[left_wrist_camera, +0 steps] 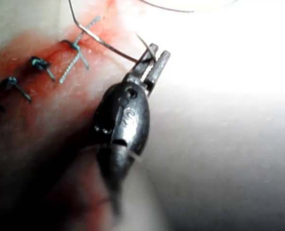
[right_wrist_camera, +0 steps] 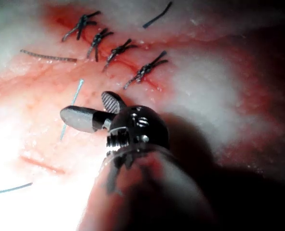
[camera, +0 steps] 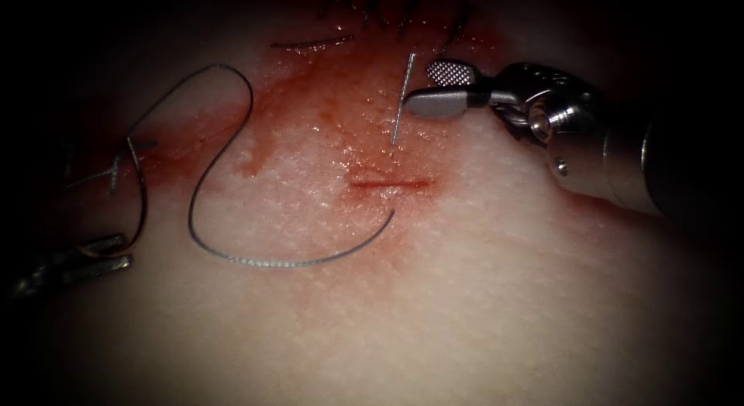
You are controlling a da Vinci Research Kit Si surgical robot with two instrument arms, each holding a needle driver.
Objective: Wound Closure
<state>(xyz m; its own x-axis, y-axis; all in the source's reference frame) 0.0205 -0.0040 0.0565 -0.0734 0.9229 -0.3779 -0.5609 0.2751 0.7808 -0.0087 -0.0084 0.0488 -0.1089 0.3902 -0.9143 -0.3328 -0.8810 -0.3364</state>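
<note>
A short red cut lies in the tissue. The thread enters the tissue just below the cut and loops widely leftward to my left tool. That tool's jaws stand apart, with a dark curved piece that looks like the needle lying across them near one end and clear of the tissue. A short thread tail stands out of the tissue above the cut. My right tool is open and holds nothing, its tips just right of the tail.
Several tied stitches run along the closed part of the wound beyond the right tool, and more lie beside the left tool. Loose cut thread ends lie nearby. Red fluid stains the tissue around the cut.
</note>
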